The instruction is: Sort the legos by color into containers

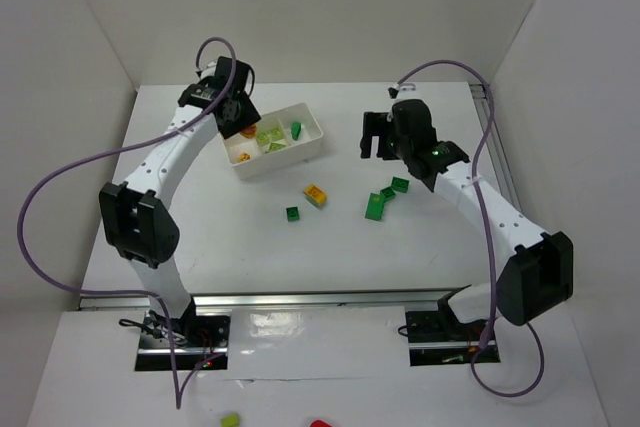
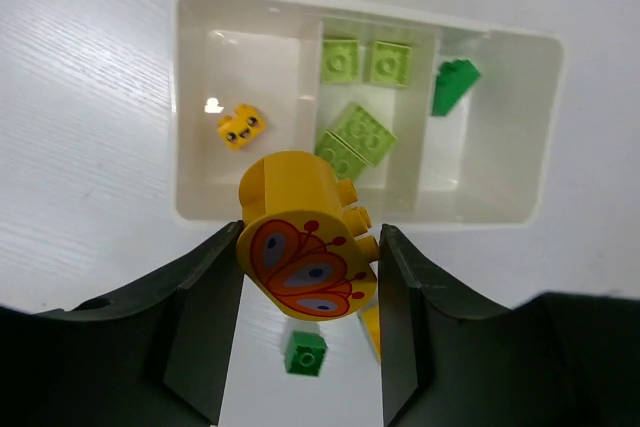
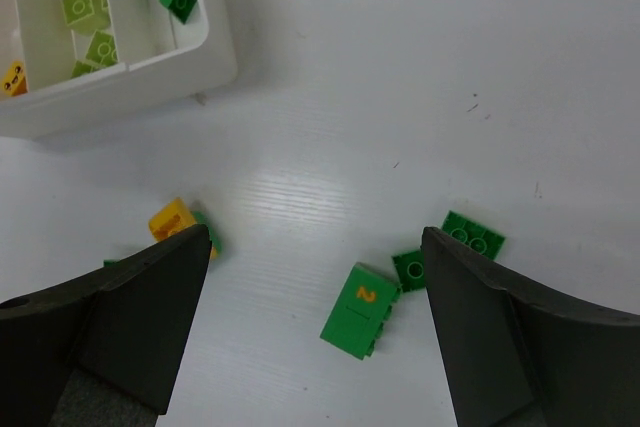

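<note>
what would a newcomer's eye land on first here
The yellow butterfly brick clamped in the left gripper, hanging over the near wall of the white tray. Next, the lime bricks gathered in its middle compartment. Then the dark green bricks loose on the table near the open right gripper.

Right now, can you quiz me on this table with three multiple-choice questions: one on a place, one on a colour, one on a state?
1. Where in the white tray does the dark green brick lie?
A. alone in an end compartment
B. in the middle compartment
C. balanced on top of a divider

2. What colour is the butterfly brick held in the left jaws?
A. dark green
B. yellow
C. lime

3. How do the right jaws stand?
A. shut on a green brick
B. shut on the tray wall
C. open and empty

Answers: 1 A, it has one end compartment to itself; 2 B, its body is yellow-orange; 3 C, they stand wide apart, gripping nothing.
</note>
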Robot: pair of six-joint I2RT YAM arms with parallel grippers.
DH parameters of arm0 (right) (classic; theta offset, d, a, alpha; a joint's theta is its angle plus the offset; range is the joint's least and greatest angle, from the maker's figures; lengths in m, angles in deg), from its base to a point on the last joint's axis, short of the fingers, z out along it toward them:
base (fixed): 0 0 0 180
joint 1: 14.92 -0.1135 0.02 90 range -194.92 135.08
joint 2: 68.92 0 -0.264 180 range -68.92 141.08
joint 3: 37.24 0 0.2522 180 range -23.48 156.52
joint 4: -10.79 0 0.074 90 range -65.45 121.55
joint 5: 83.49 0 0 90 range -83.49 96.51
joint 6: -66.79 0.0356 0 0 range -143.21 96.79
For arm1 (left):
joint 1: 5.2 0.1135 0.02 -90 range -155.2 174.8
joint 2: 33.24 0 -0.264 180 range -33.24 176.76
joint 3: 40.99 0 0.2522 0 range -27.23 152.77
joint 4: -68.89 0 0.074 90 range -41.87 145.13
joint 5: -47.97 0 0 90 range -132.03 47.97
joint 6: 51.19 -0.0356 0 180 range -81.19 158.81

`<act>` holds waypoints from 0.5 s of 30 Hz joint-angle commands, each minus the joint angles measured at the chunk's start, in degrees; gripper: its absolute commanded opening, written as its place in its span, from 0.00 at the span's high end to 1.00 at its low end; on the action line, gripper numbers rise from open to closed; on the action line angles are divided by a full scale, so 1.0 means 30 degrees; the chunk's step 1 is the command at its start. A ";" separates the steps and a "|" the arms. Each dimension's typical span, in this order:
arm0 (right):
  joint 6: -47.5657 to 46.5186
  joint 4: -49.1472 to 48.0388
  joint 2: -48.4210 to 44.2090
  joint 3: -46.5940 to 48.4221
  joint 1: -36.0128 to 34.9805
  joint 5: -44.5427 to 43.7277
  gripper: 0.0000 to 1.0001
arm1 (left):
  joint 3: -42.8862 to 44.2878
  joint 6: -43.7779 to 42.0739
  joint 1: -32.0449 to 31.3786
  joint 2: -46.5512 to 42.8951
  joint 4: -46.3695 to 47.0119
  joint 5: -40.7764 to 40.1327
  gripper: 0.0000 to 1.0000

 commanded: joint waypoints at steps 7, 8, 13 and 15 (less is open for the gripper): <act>-0.1983 0.0861 0.3220 0.1977 -0.3646 0.2139 0.07 | 0.1617 -0.2689 0.1882 0.3397 -0.0835 0.1752 0.63; -0.2304 0.0861 0.3544 0.2209 -0.4171 0.2520 0.07 | 0.1793 -0.2692 0.1884 0.3660 -0.0833 0.1756 0.61; -0.3564 0.1299 0.5712 0.3264 -0.5786 0.3315 0.10 | 0.1971 -0.3071 0.1884 0.4307 -0.0833 0.2311 0.28; -0.3828 0.1301 0.6709 0.3673 -0.6167 0.3315 0.10 | 0.2147 -0.3072 0.1884 0.4307 -0.0833 0.2313 0.16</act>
